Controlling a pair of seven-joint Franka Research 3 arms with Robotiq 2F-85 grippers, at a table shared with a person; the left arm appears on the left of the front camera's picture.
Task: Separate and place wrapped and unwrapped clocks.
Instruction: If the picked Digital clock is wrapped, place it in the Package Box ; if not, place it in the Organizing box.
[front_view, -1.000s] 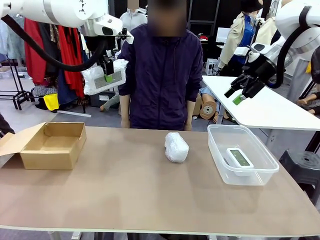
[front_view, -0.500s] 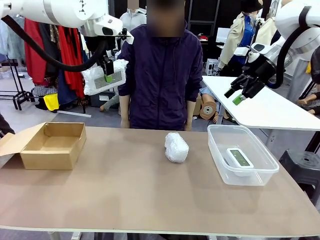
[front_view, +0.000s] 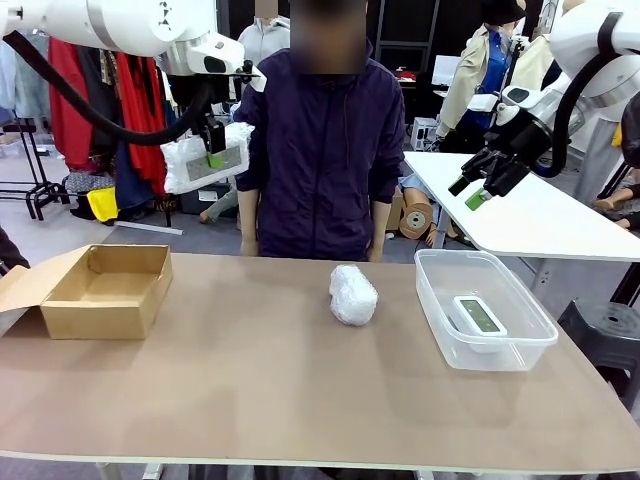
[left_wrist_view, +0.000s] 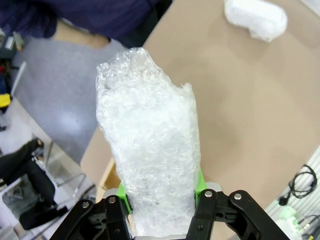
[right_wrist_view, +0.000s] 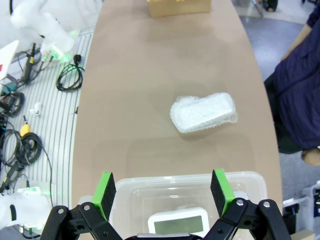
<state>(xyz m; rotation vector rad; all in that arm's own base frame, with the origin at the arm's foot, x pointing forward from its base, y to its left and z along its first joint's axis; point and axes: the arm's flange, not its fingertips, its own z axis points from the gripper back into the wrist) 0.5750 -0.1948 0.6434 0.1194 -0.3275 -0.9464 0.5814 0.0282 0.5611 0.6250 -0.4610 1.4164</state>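
My left gripper (front_view: 214, 156) hangs high above the table's far left, shut on a boxy wrapped clock (front_view: 203, 157) in white bubble wrap. From the left wrist, that bundle (left_wrist_view: 150, 150) stands up between the green pads (left_wrist_view: 200, 184). A second wrapped clock (front_view: 352, 293), a rounded lump (right_wrist_view: 204, 112), lies on the table's middle. The unwrapped clock (front_view: 480, 316), white with a greenish screen, lies inside the clear plastic bin (front_view: 440, 310). My right gripper (front_view: 478, 185) is open and raised at the right, above the bin (right_wrist_view: 125, 187) and the bare clock (right_wrist_view: 178, 223).
An open cardboard box (front_view: 105, 288) sits at the table's left, its flap hanging outward. A person in a dark jacket (front_view: 320, 150) stands at the far edge behind the lump. A white table (front_view: 520, 215) stands beyond at right.
My left gripper has shifted slightly left with the wrapped bundle. The right arm and the table's things stay put.
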